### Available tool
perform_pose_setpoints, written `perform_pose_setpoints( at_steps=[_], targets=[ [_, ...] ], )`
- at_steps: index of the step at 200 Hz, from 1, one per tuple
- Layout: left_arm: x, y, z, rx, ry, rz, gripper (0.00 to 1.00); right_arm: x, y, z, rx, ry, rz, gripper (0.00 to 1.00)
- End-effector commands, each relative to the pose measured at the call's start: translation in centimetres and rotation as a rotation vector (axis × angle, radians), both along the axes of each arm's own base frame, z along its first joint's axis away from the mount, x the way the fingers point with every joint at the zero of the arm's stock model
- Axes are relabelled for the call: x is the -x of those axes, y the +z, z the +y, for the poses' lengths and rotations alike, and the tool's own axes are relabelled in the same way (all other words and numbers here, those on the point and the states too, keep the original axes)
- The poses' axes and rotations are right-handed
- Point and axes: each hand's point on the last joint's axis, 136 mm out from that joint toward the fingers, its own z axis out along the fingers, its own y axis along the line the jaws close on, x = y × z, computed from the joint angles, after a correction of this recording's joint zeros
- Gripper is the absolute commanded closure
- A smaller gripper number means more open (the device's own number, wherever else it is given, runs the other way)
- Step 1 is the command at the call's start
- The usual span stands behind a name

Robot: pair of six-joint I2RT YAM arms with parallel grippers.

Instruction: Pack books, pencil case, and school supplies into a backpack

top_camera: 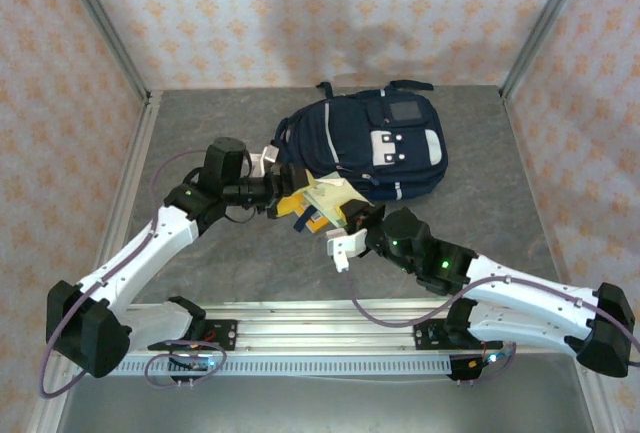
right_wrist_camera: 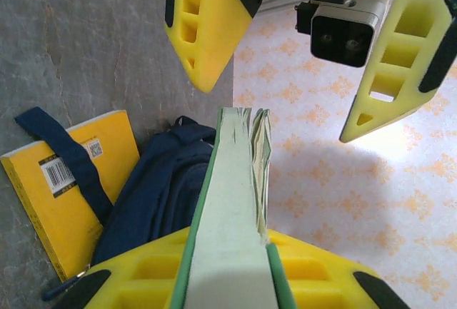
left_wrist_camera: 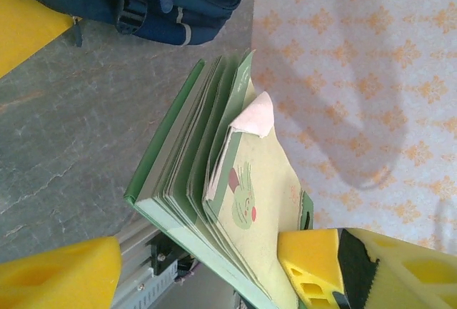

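A grey bench (top_camera: pixel 190 123) is enclosed by walls papered in an orange pattern, and two white robot arms reach in from its near edge. A large navy backpack (top_camera: pixel 380 148) lies flat towards the middle of the far edge, with its white-patched front pocket facing up.

The two arms meet over the middle of the bench, just off the backpack's near-left side. The right claw (top_camera: pixel 352 216) is clenched on a thin green book (left_wrist_camera: pixel 250 188) and holds it up off the bench. Its yellow foam pads press on one end of the cover. The pages fan slightly apart, and the corner of one inner sheet is folded over.

The left claw (top_camera: pixel 285 198) faces the right one and is released. In the right wrist view its two yellow fingers (right_wrist_camera: pixel 200 23) stand spread wide on either side of the book's free end, and neither touches it.

Below, a larger yellow book (right_wrist_camera: pixel 71 188) with a barcode label lies flat on the bench, right beside the backpack. A dark blue strap from the bag lies across its cover.
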Motion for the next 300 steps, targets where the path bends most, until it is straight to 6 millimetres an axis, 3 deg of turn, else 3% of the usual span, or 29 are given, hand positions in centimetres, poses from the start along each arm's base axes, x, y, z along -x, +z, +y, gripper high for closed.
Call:
perform_pose_setpoints(
  at_steps=[1,44,76,95,131,162,173,182,194,207,242,268,285,300],
  targets=[
    [-0.4,0.8,-0.7,0.059,-0.014,-0.011,0.19,-0.1,2.9,0.0,-0.073,-0.011,-0.085,1.00],
    [-0.8,-0.7,-1.9,0.063,-0.027,0.018,0.19,0.5,3.5,0.0,-0.095,0.001,-0.093,1.00],
    [-1.3,-0.6,-2.7,0.074,-0.036,0.008,0.24,1.0,3.9,0.0,-0.129,0.015,-0.087,1.00],
    [-1.7,-0.4,-2.9,0.077,-0.035,0.001,0.35,1.5,4.3,0.0,-0.164,0.032,-0.072,1.00],
    [-2.2,0.8,-3.0,0.108,-0.013,-0.025,0.75,1.8,3.2,-0.2,-0.175,0.035,-0.038,0.99],
    [-2.2,1.9,-2.6,0.120,0.016,-0.053,0.97,1.5,3.1,-0.6,-0.193,0.005,-0.017,0.96],
    [-2.2,2.3,-2.4,0.124,0.026,-0.063,1.00,1.5,2.7,-0.6,-0.179,0.000,0.008,0.88],
    [-2.3,2.5,-2.1,0.119,0.039,-0.074,1.00,1.6,2.3,-0.6,-0.168,-0.006,0.038,0.68],
    [-2.6,2.5,-1.1,0.093,0.077,-0.093,1.00,1.7,2.3,-0.7,-0.178,-0.015,0.095,0.45],
    [-3.0,2.4,0.4,0.055,0.139,-0.121,1.00,2.2,2.7,-0.7,-0.235,-0.011,0.167,0.37],
    [-3.9,2.8,4.9,0.002,0.359,-0.213,1.00,3.6,4.0,-0.6,-0.425,0.003,0.392,0.35],
    [-3.9,2.9,7.8,-0.057,0.497,-0.282,1.00,4.1,6.1,-0.6,-0.651,0.009,0.547,0.35],
    [-3.4,2.5,9.9,-0.101,0.594,-0.310,1.00,3.0,7.9,-1.1,-0.846,-0.059,0.637,0.35],
    [-2.8,2.3,11.9,-0.153,0.671,-0.338,1.00,0.4,9.0,-2.5,-0.998,-0.237,0.699,0.32]
  ],
)
